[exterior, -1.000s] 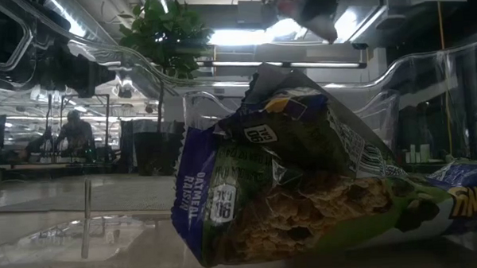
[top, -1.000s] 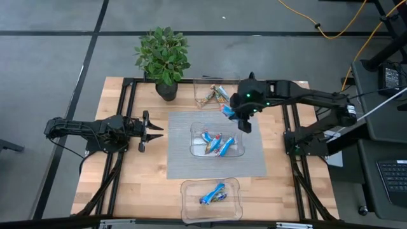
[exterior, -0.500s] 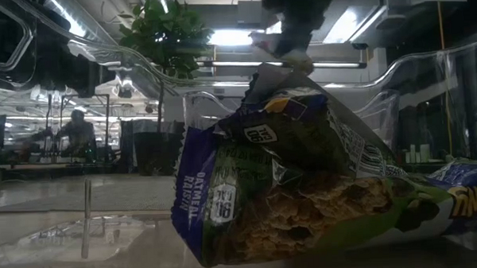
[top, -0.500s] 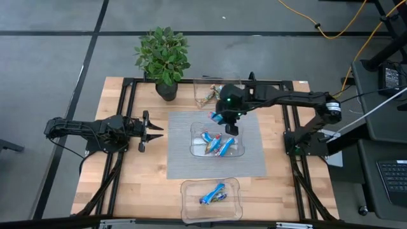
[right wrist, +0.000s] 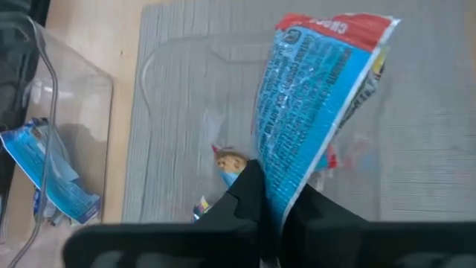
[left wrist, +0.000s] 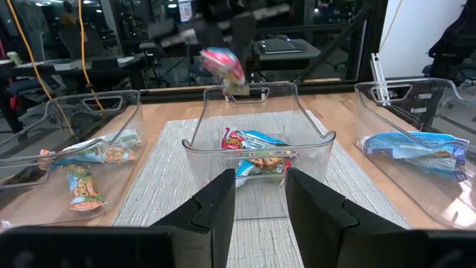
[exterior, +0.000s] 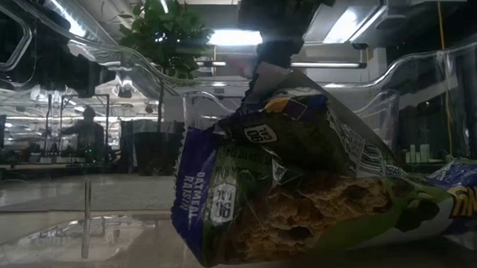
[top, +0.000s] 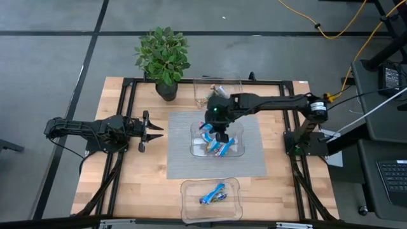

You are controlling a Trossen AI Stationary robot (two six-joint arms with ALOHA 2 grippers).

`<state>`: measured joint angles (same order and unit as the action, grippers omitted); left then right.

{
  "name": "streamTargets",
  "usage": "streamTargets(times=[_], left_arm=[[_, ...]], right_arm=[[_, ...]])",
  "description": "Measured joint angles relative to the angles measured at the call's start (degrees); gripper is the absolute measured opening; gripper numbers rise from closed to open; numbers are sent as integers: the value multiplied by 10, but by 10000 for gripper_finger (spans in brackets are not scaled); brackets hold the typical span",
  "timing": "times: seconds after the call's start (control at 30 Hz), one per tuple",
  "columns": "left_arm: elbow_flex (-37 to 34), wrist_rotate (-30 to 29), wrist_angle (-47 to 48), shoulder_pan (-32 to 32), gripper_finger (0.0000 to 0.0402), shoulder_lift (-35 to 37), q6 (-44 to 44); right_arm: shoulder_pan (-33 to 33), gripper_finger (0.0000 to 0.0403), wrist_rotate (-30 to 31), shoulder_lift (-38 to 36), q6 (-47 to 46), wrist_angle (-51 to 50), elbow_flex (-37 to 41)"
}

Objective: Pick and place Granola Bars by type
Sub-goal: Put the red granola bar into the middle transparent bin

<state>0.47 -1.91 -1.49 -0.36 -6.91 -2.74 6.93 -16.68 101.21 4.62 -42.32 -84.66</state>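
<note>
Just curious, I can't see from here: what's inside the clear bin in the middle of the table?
The middle bin holds several wrapped granola bars, blue and red-orange. The right end effector hovers above holding a blue bar, hiding part of the pile, so no exact count.

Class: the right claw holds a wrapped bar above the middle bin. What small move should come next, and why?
Probably open the claw to release it into the middle bin. The right claw is shut on a bright blue granola bar over the middle bin, which holds mixed bars, while the near bin holds blue ones. The left claw waits open at the table's left.
</note>
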Motion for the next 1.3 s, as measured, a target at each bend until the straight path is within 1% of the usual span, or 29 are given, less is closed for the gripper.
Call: streamTargets(times=[0.07,0.27,0.4,0.5,0.67,0.83,0.9,1.03,1.13,1.3], left_arm=[[0,0,0,0,113,0,0],[0,0,0,0,113,0,0],[0,0,0,0,113,0,0],[0,0,0,0,113,0,0],[0,0,0,0,113,0,0],[0,0,0,0,113,0,0],[0,0,0,0,113,0,0],[0,0,0,0,113,0,0],[0,0,0,0,113,0,0],[0,0,0,0,113,0,0]], right_arm=[[-6,22,-1,11,0,3,0],[-29,8,-1,40,0,17,0],[-40,21,-17,60,-12,35,0],[-45,21,-21,76,-13,45,0],[-46,8,-25,97,-13,51,0],[-46,25,-26,112,-12,52,0],[-46,26,-26,118,-11,57,0],[-41,13,-27,124,-9,65,0],[-36,10,-28,133,-9,68,0],[-33,37,-29,142,-14,67,0]])
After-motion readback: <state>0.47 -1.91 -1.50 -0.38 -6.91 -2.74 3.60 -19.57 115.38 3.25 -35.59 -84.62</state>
